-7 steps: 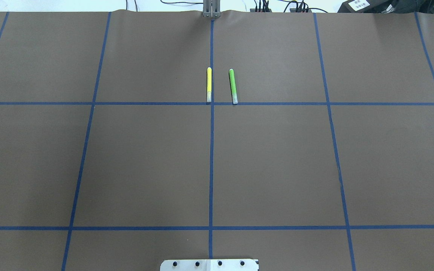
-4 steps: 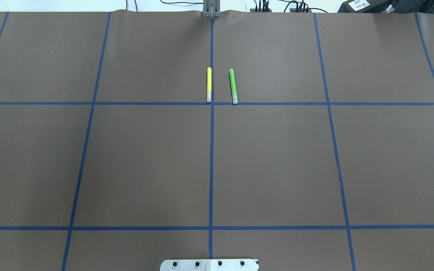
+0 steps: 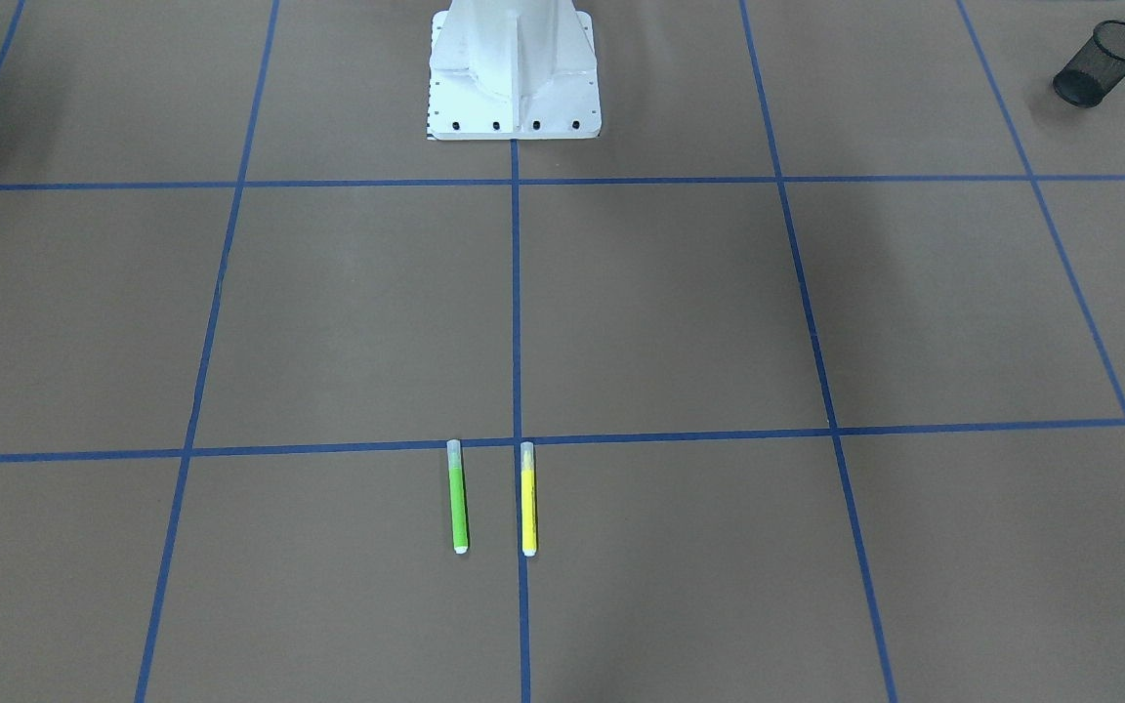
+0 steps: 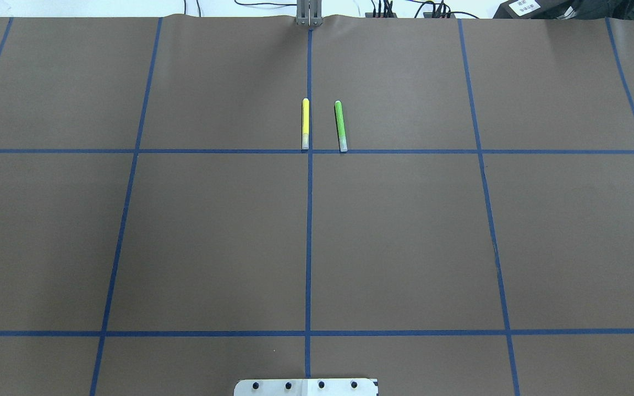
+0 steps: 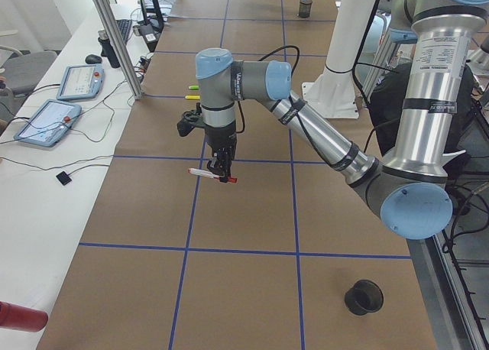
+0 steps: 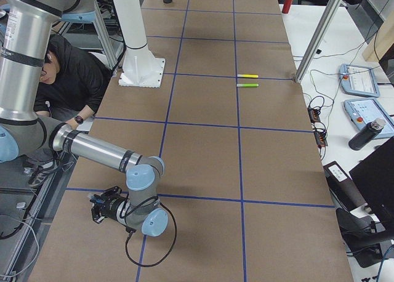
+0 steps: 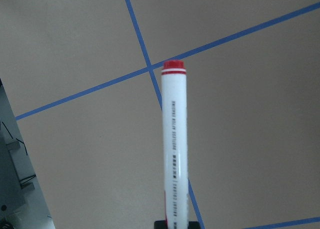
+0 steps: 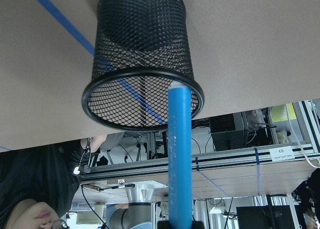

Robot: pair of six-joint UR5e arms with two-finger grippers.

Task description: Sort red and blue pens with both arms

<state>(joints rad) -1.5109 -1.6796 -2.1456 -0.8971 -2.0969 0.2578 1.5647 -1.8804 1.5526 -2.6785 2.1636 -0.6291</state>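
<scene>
Left hand [image 5: 220,170] is clamped on the red pen [image 7: 174,149] above the tabletop [image 5: 244,212], right hand [image 8: 179,223] grips the blue pen [image 8: 179,154] at the mouth of the mesh cup [image 8: 142,54]: 2 pens lifted, neither apparently dropped in yet.

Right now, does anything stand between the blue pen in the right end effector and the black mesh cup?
Nothing visible does. In the right wrist view the blue pen points at the black mesh cup, its tip by the open rim.

matt paper cover [image 4: 212,236], metal mesh cup [image 8: 142,49]
</scene>
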